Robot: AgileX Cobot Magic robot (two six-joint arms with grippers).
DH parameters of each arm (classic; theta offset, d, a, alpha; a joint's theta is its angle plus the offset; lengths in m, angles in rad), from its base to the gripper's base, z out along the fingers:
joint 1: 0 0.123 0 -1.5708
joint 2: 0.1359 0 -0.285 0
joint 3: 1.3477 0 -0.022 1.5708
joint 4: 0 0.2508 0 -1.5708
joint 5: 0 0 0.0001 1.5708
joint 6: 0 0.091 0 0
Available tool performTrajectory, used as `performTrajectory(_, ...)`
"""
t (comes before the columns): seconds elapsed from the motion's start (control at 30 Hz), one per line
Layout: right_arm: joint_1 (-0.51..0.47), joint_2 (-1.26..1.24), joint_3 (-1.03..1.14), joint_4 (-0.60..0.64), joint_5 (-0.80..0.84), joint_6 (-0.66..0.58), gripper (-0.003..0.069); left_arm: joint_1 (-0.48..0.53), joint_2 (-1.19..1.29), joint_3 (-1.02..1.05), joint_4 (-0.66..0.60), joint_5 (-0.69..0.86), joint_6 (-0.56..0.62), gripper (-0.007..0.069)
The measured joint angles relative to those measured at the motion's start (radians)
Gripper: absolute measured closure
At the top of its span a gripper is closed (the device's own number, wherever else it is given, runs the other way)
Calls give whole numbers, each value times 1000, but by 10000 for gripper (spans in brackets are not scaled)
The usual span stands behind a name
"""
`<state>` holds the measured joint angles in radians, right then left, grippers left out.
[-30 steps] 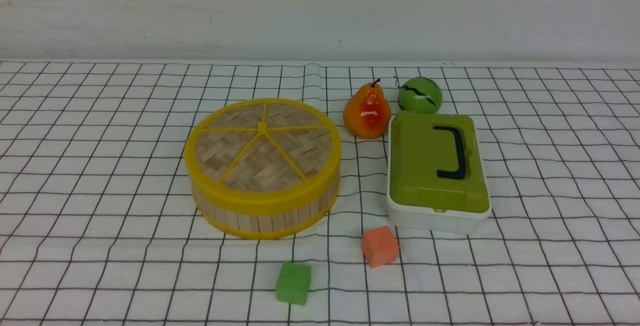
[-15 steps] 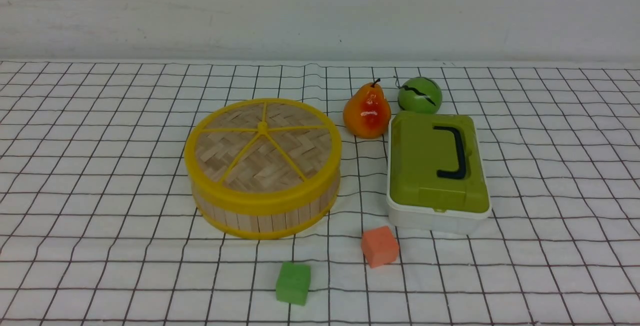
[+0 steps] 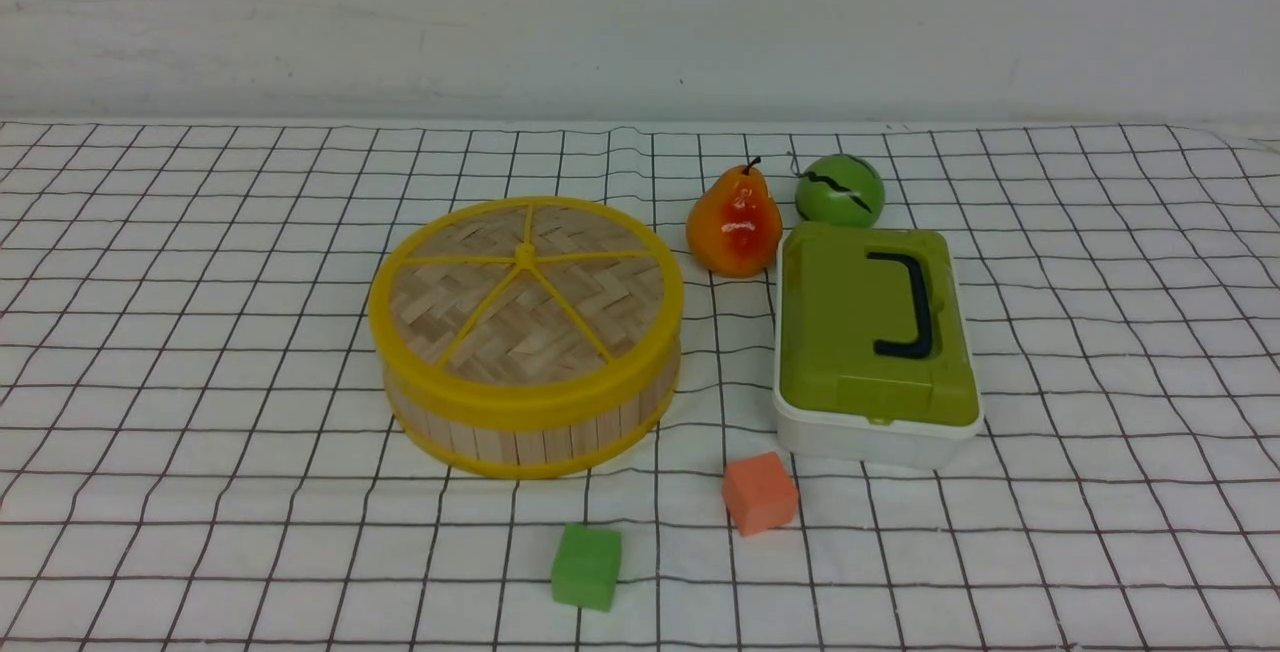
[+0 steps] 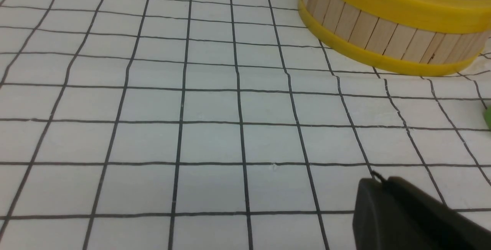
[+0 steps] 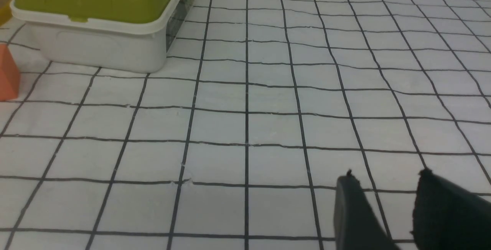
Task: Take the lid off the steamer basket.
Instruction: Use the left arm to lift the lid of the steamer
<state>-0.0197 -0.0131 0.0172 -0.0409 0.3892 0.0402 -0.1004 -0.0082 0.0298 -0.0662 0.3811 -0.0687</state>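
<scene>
Two grippers idle, nothing shifted in last second: left gripper [image 4: 378, 188] closed, empty; right gripper [image 5: 387, 196] slightly parted, empty. Untouched lid [image 3: 525, 297] seated on basket [image 3: 530, 432], well ahead of left fingers [image 4: 399, 211]. Task not started; approach pending.

This is a robot test bench in a lab, not a home: a white cloth with a black square grid [image 3: 200, 382] lies spread flat below a bare white wall [image 3: 640, 22]. Staged props surround the round wooden-slat steamer basket with yellow rims [image 3: 530, 437]. Right of it are a glossy orange-yellow toy pear [image 3: 735, 222] and a white rectangular box with a green lid [image 3: 875, 332]. In front of it are a small green cube [image 3: 586, 565] and a small orange cube [image 3: 760, 492].
</scene>
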Motion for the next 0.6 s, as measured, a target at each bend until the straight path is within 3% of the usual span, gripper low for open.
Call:
performTrajectory(0.37,0,0,0,0,0,0,419,0,0,0,-1,-30,0,605)
performTrajectory(0.6,0,0,0,0,0,0,419,0,0,0,-1,-319,0,604)
